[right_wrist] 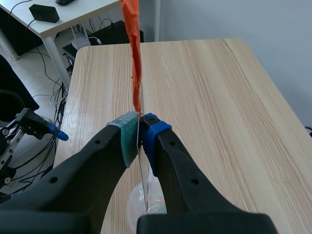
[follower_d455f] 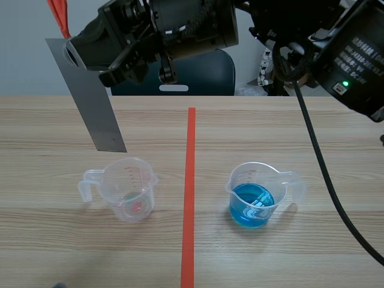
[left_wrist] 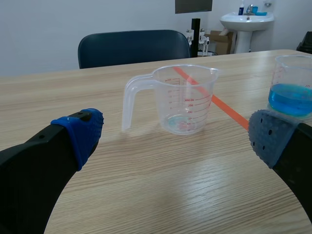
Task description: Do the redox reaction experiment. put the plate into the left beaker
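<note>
- Left hand point(left_wrist: 175, 135): fingers spread wide, nothing between them. It sits low over the surface point(follower_d455f: 300, 252), with the clear beaker ahead between the fingers.
- Flat grey metal plate point(follower_d455f: 90, 96): hangs in the air over the left half of the surface, long side near vertical and slightly tilted. An orange-red strip point(follower_d455f: 58, 18) trails from its upper end.
- The plate's lower edge is above the rim of the clear beaker and not inside it. In the right wrist view the beaker's mouth shows beneath the plate's lower end.
- Right hand point(follower_d455f: 81, 57): its arm comes in from the right and crosses the top of the scene. Both pads are clamped on the plate's upper part, which the wrist view shows edge-on.
- Clear plastic beaker with handle and red scale marks point(follower_d455f: 129, 189): upright, left of the tape line, about midway between the near and far edges. Handle points toward the left edge; faint residue at the bottom.
- Orange-red tape line point(follower_d455f: 189, 198): runs from the near edge toward the far edge, between the beakers.
- Clear plastic beaker holding blue liquid point(follower_d455f: 255, 195): upright, right of the line and level with the other beaker. Handle points toward the right edge.
</note>
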